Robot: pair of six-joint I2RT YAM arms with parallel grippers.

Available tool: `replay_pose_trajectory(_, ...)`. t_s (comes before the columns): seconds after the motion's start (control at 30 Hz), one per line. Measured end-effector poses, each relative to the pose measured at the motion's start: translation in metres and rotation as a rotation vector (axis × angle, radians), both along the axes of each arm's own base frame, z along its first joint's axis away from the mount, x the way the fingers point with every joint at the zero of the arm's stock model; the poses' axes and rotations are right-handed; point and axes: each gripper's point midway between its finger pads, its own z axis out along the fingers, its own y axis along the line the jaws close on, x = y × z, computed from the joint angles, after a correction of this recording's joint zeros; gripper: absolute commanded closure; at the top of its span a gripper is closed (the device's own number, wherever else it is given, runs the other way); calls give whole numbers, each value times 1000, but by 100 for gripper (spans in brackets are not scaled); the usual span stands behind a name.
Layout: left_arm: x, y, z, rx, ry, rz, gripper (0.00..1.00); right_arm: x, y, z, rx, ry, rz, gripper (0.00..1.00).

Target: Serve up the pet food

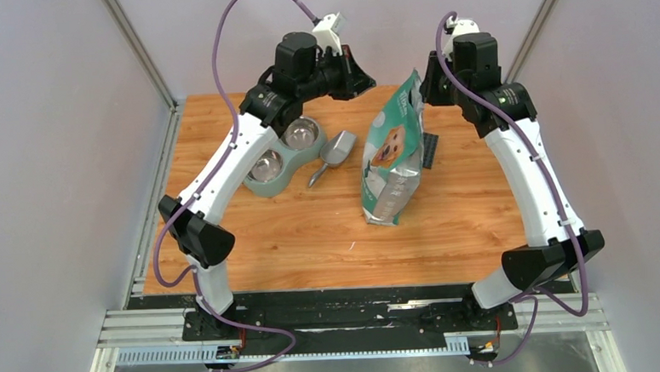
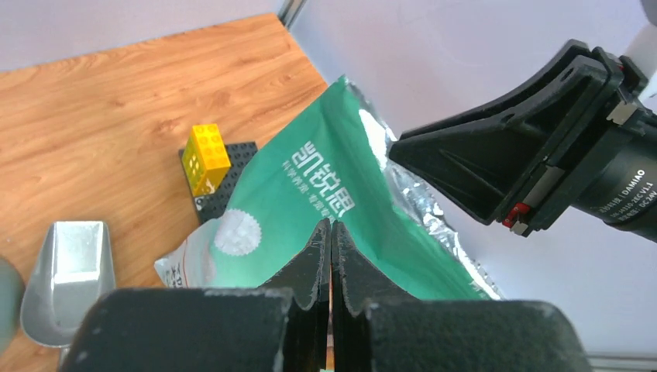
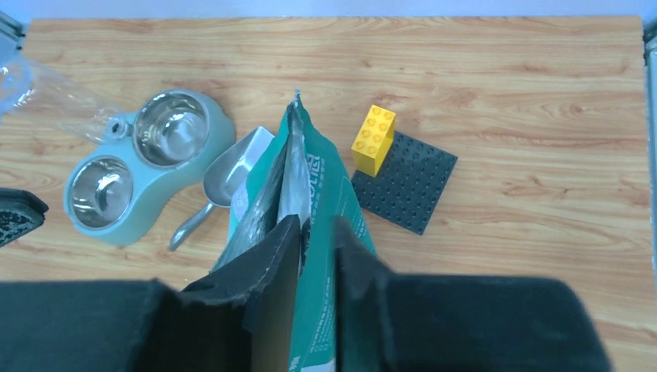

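The green-and-white bag (image 1: 390, 153) stands upright mid-table. No pet food shows in any view. My right gripper (image 3: 318, 225) is at the bag's (image 3: 310, 174) top edge. Its jaws stand slightly apart, with the green wall of the bag between them. My left gripper (image 2: 331, 226) hovers just left of the bag's (image 2: 310, 194) top. It is shut with nothing in it. From above, the left gripper (image 1: 366, 83) and the right gripper (image 1: 423, 83) face each other across the bag's top. A grey metal scoop (image 1: 335, 152) lies on the table left of the bag.
A pale green double bowl (image 1: 282, 159) with two empty steel cups sits left of the scoop (image 3: 232, 174). A black studded baseplate (image 3: 407, 182) with a yellow brick (image 3: 374, 138) lies right of the bag. Walls enclose the table's back and sides.
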Motion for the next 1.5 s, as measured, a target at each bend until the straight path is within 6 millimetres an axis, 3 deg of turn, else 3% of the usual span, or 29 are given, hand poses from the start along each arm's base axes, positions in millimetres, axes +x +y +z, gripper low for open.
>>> replay_pose_trajectory(0.1,-2,0,8,-9,-28,-19,100,-2,6,5,28,-1,28,64)
replay_pose_trajectory(0.23,-10,-4,10,-15,-35,-73,83,-4,10,6,53,23,35,66)
replay_pose_trajectory(0.4,-16,-10,14,-20,-70,-122,61,-8,13,-14,71,111,22,68)
replay_pose_trajectory(0.6,-23,-18,9,-18,-82,-172,46,-17,19,-24,109,177,40,63)
replay_pose_trajectory(0.83,-27,-29,-2,-15,-60,-198,39,-29,35,-37,166,244,115,60)
replay_pose_trajectory(1.03,-14,-43,-29,10,8,-179,32,-32,39,-39,192,254,133,68)
replay_pose_trajectory(1.27,2,-54,-61,43,92,-140,37,-36,41,-40,210,249,154,71)
replay_pose_trajectory(1.37,2,-55,-62,41,110,-135,50,-37,44,-42,217,246,170,86)
replay_pose_trajectory(1.43,2,-57,-58,31,108,-136,54,-38,45,-44,214,245,184,90)
replay_pose_trajectory(1.5,2,-61,-56,22,108,-138,66,-38,46,-47,202,244,198,93)
